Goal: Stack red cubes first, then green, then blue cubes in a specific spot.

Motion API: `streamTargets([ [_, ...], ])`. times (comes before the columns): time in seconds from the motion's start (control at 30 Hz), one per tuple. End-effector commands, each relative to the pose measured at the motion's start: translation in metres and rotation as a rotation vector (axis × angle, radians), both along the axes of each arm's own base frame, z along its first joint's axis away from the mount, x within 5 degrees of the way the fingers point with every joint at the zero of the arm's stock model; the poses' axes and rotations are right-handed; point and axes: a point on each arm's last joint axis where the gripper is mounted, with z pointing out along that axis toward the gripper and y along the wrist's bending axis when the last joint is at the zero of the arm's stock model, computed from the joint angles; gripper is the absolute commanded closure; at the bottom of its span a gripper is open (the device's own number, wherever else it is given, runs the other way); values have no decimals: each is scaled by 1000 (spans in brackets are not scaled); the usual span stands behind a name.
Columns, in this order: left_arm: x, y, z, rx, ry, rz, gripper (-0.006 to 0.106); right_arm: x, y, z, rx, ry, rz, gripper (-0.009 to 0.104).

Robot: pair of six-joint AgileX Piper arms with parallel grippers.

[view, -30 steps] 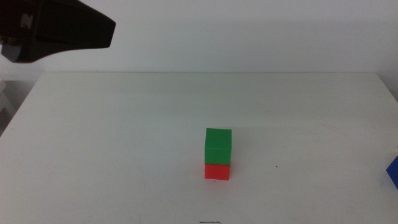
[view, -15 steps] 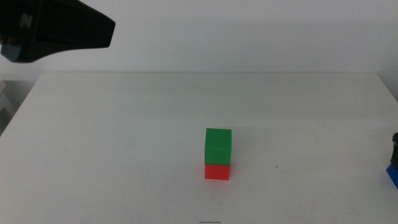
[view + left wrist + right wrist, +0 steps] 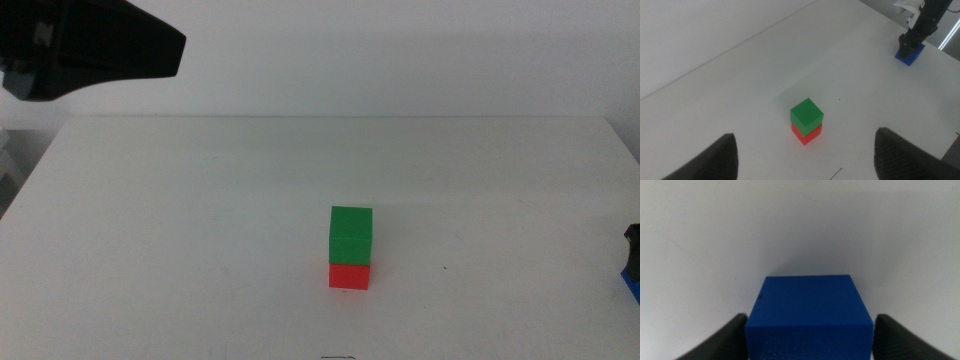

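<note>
Right hand point(image 3: 810, 335) sits at the worktop's point(image 3: 200, 220) right edge, jaws apart, straddling one blue cube point(image 3: 810, 315). Well apart, one green cube point(image 3: 351, 236) tops one red cube point(image 3: 349, 276). Left hand point(image 3: 805, 160) hangs open above.

A plain bright-green cube point(image 3: 351, 235) was seen on a plain bright-red cube point(image 3: 349, 276). A deep-blue cube point(image 3: 810, 317), 1 tiny dark speck on it, was flanked by dark jaws. The table point(image 3: 200, 220) was plain white.
</note>
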Motion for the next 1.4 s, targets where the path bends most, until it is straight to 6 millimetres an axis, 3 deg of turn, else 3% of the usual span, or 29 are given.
streamTargets([
  [0.0,-4,-1,14,-73,-70,3,7,0,-3,21,-33,-56,12,46],
  [0.23,-4,-1,14,-73,-70,3,7,-6,-4,23,-46,-8,-58,97],
  [0.37,-4,-1,14,-73,-70,3,7,-11,5,34,-52,6,-140,96],
  [0.47,-4,-1,14,-73,-70,3,7,-17,17,53,-64,-9,-193,96],
  [0.67,-4,-1,14,-73,-70,3,7,-28,45,110,-77,-38,-342,96],
  [0.77,-4,-1,14,-73,-70,3,7,-29,62,135,-77,-137,-348,96],
  [0.83,-4,-1,14,-73,-70,3,7,-31,77,145,-72,-173,-309,96],
  [1.13,-4,-1,14,-73,-70,3,7,-37,165,150,-40,-208,-167,96],
  [1.37,-4,-1,14,-74,-70,3,7,-35,233,166,7,-289,-97,96],
])
